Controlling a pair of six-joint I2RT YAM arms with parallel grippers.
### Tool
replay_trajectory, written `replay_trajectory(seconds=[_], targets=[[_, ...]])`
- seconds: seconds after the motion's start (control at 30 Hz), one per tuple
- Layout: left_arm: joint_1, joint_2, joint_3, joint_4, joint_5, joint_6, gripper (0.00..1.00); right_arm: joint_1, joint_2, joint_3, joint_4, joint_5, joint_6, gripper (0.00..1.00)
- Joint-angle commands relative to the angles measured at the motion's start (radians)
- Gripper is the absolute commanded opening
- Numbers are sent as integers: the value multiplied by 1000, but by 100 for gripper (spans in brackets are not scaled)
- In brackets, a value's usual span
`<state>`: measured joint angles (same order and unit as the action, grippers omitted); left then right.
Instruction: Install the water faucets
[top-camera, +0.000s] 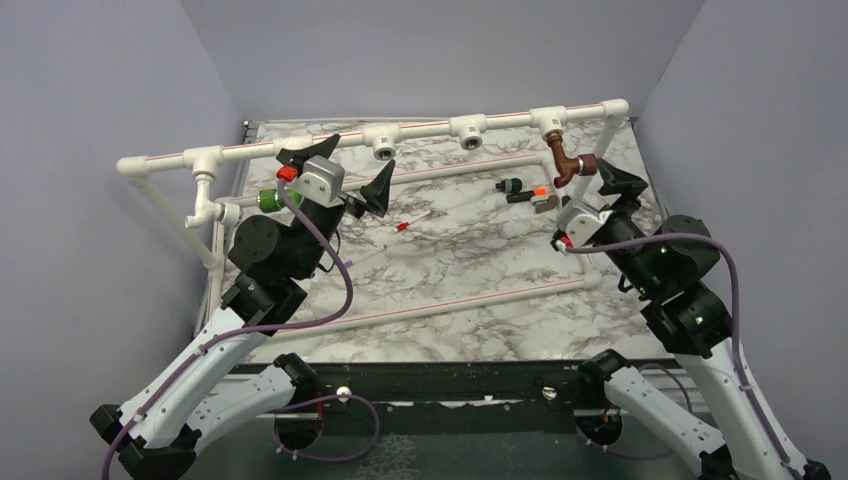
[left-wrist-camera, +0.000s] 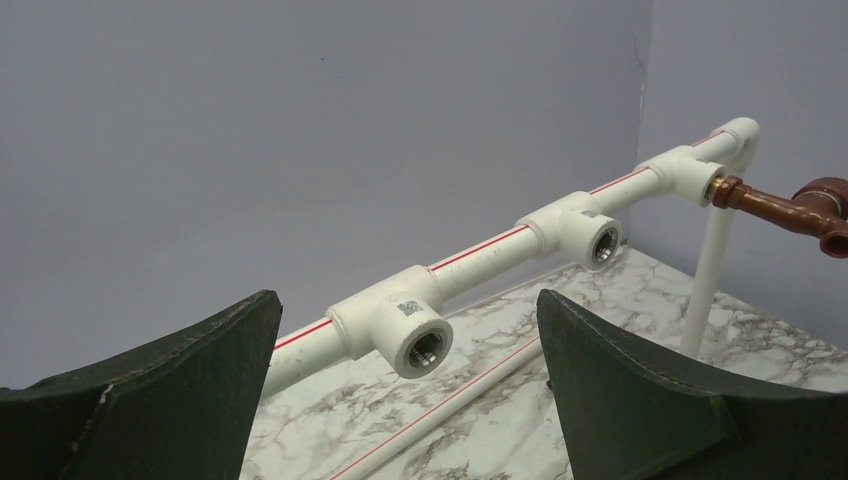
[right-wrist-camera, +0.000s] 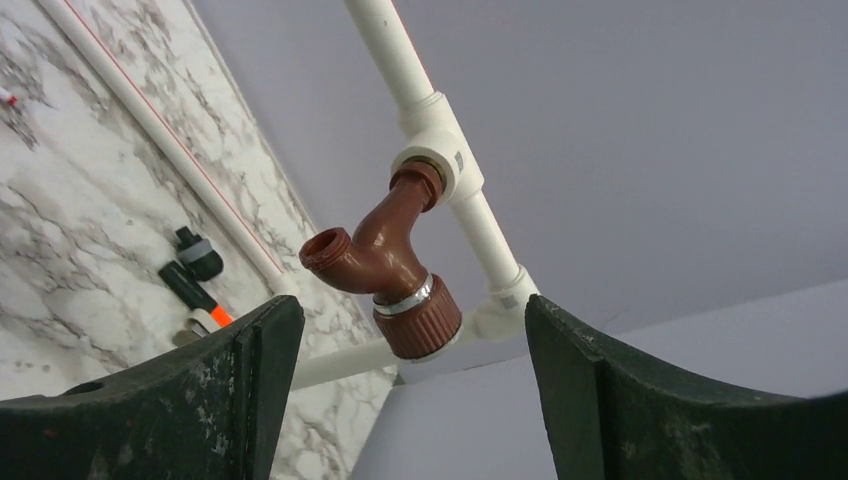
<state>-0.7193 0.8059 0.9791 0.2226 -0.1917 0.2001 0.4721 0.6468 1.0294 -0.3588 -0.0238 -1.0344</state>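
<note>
The left claw (top-camera: 358, 158) is spread wide and holds nothing. It is up in the air, close in front of the top bar of the white pipe frame (top-camera: 420, 131). In its own camera, an open T-fitting (left-wrist-camera: 412, 335) on that bar shows between its two dark fingers (left-wrist-camera: 180, 400).

The green faucet (top-camera: 268, 198) is to the left of this claw, next to a white bend at the left end of the frame. The arm hides part of it, so it may be screwed in there, but I cannot tell.

The right claw (right-wrist-camera: 412, 310) is spread too and pinches nothing. The brown faucet (right-wrist-camera: 385, 260) is just past its fingers and lines up with the gap between them. It does not touch them. Its stem goes into the last T-fitting (right-wrist-camera: 440, 150) at the right end of the top bar.

A small black piece with an orange tip (top-camera: 525, 190) lies on the marble desk (top-camera: 470, 270) near the brown faucet. A tiny red-tipped thing (top-camera: 405, 226) lies nearer the middle.
</note>
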Motion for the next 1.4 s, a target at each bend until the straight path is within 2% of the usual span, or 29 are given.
replay_trajectory(seconds=[0.0,0.27,0.47,0.73,0.83,1.1,1.27,1.37], targets=[[3,-13,-7,26,-14,5,99,5,46,-12,46,9,-253,85],[4,-11,-7,25,-15,7,99,5,81,-113,220,18,-404,82],[3,-8,-8,26,-18,10,99,5,91,-202,367,97,-489,79],[4,-7,-8,26,-17,11,99,5,123,-247,504,135,-523,69],[3,-5,-8,26,-17,10,99,5,128,-248,514,135,-515,61],[3,-3,-10,27,-17,11,99,8,130,-261,557,136,-409,33],[3,-2,-10,27,-18,11,99,7,127,-279,600,148,-258,2],[3,-2,-10,27,-17,11,99,7,119,-282,621,133,-87,0]])
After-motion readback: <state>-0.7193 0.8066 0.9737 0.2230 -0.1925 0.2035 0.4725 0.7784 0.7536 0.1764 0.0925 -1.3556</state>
